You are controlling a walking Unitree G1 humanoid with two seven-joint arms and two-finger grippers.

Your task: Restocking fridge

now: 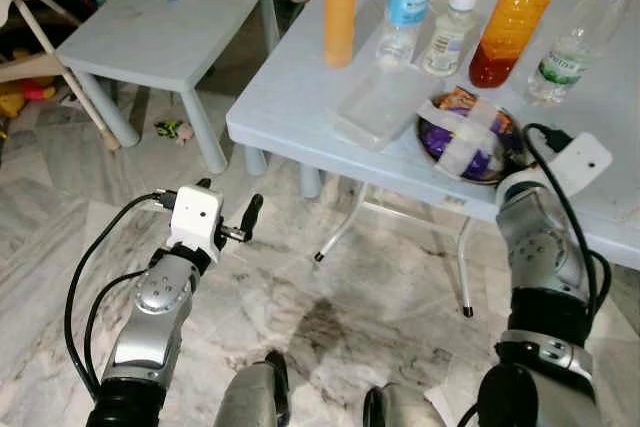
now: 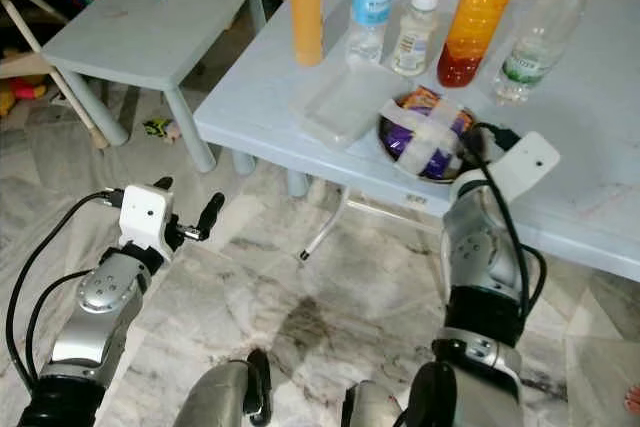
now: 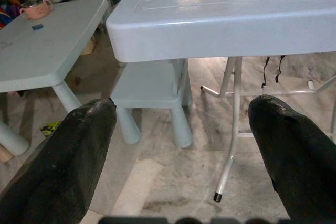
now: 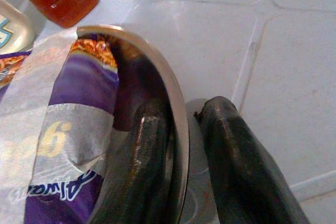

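- Near the front edge of the tabletop [image 1: 300,117], a shallow metal bowl [image 1: 432,143] holds a purple snack packet [image 1: 470,142] with strips of tape across it.
- right gripper [image 4: 181,145] straddles the bowl's rim, one finger inside against the packet, one outside on the tabletop; fingers still open around the rim.
- Bowl looks light, stiff, smooth metal: thin rim likely slippery, could pivot or tip under a one-sided pinch; packet loose-ish inside, soft, crinkly.
- Best hold judged to be the near rim, kept level.
- Behind the bowl, a row of bottles: orange sauce bottle [image 1: 341,12], blue-label bottle [image 1: 405,7], small clear bottle [image 1: 450,32], orange juice bottle [image 1: 510,22], green-cap water bottle [image 1: 580,32]; clear plastic box [image 1: 380,107] just beside the bowl.
- left gripper [image 3: 181,129] hangs low off the tabletop's front corner, fingers spread wide, holding nothing.
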